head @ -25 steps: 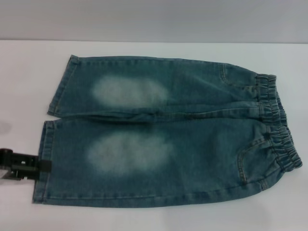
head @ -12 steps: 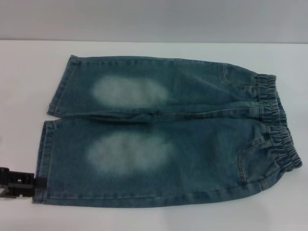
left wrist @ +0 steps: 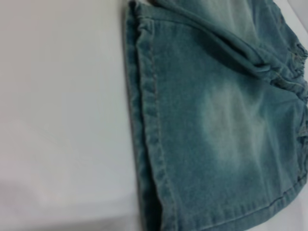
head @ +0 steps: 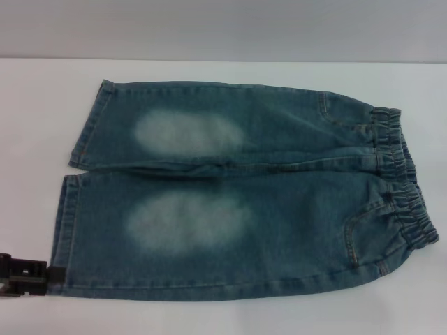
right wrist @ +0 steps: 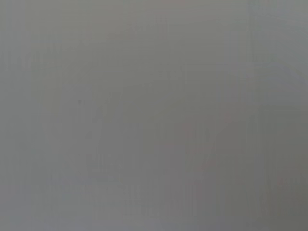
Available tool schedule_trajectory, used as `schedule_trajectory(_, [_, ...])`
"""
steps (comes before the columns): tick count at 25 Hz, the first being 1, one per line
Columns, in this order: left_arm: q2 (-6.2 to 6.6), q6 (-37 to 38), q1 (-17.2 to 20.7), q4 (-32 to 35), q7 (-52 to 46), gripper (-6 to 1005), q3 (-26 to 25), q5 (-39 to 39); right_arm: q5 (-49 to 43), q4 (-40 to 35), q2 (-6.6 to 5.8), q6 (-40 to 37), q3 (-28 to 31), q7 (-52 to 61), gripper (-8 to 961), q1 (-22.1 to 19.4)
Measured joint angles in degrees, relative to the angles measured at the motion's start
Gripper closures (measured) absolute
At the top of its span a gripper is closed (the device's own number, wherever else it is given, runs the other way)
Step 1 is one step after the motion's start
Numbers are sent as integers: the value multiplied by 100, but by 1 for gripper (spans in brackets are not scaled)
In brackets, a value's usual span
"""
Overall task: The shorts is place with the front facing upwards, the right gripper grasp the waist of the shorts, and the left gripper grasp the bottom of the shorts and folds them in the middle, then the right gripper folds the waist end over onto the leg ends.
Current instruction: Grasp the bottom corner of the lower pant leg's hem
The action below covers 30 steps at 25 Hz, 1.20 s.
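Across the centre of the head view, on the white bench (head: 28, 139), the shorts (head: 237, 195) lie flat, waist of the shorts (head: 401, 174) at frame right, leg ends (head: 66, 230) at left. Judged soft, moderately heavy denim; the stitched hems offer firm purchase. Left pincer (head: 31, 274), lower left, touches the near hem; its opening cannot be told. Right pincer not visible.

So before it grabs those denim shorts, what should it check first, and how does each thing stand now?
1. Shorts spread flat, front up: ok.
2. Left pincer at the near corner of the leg hems: ok.
3. Left pincer closed on the hem: cannot tell.
4. Right pincer at the waistband: not ok, it is out of sight in every view.
5. Table bare beside the shorts: ok.
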Motion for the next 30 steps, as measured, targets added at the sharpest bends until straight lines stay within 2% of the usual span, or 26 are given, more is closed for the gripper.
schedule_trajectory(11, [-50,-210,-21,-50,4,347,1,105,0,12,0,-69,-82,-4,404,-27])
schedule_trajectory(30, [-3,-301,-76,-212,9,347,19,104,2,-3,-9,-90,-150,-62,405,-6])
